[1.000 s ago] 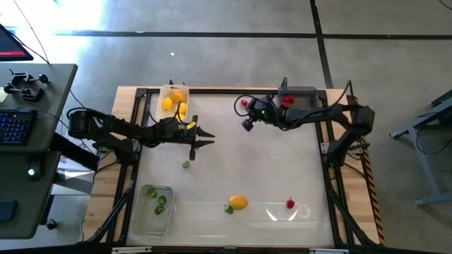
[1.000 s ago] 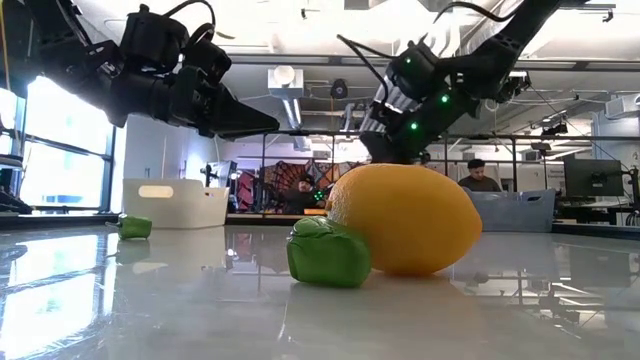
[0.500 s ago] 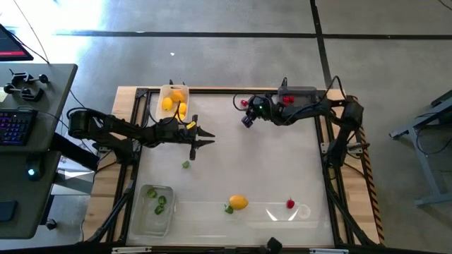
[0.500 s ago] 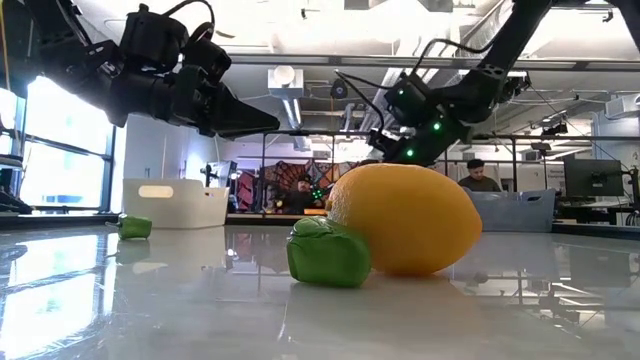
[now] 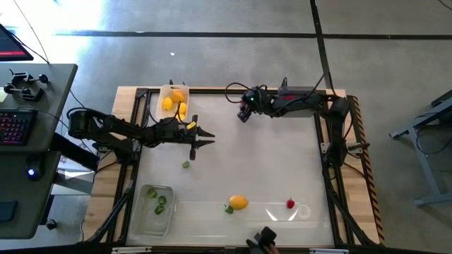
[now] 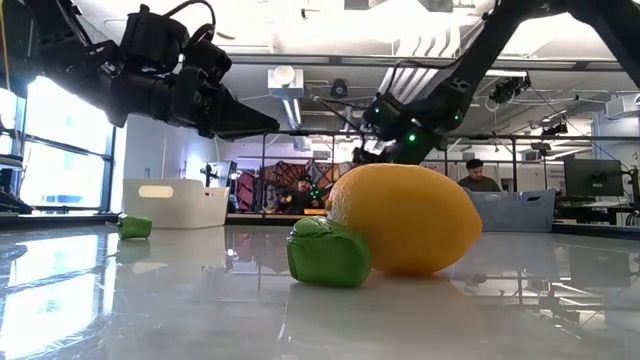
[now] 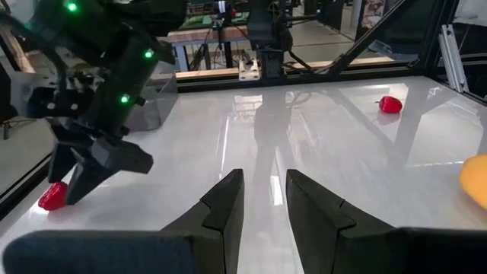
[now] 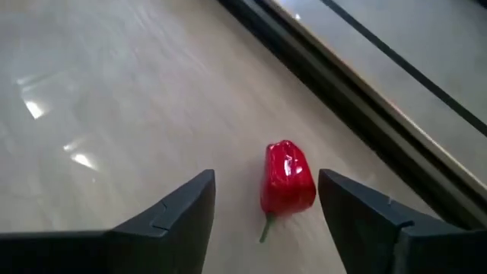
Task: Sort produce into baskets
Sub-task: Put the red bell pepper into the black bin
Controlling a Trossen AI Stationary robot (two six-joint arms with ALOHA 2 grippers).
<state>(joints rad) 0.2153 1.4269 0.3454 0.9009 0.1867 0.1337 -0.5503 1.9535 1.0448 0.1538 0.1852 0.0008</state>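
- Swinging toward the far edge over the last second, my right gripper (image 5: 243, 115) has spread its fingers and now hangs low over the far middle of the table (image 5: 268, 162).
- Its claw is released and empty: the right wrist view shows a red pepper (image 8: 288, 180) lying on the table between the two open fingers, touching neither, close to the far rail. I judge I am lining up to clench on it.
- The dark tray (image 5: 300, 94) sits just right of that gripper at the far edge, so the carry would be short.
- My left gripper (image 5: 205, 137) waits left of centre, fingers close together with a narrow gap and nothing between them.
- The white tray (image 5: 164, 94), far left, already holds yellow and orange pieces.
- The clear tray (image 5: 143, 219), near left, holds green ones.
- Loose produce left on the table: a small green piece (image 5: 186, 165) near the left gripper, a lemon (image 5: 239, 202) touching a green pepper (image 5: 229, 209) at near centre, and a red berry (image 5: 290, 204) near right.
- Sorting looks roughly half done.
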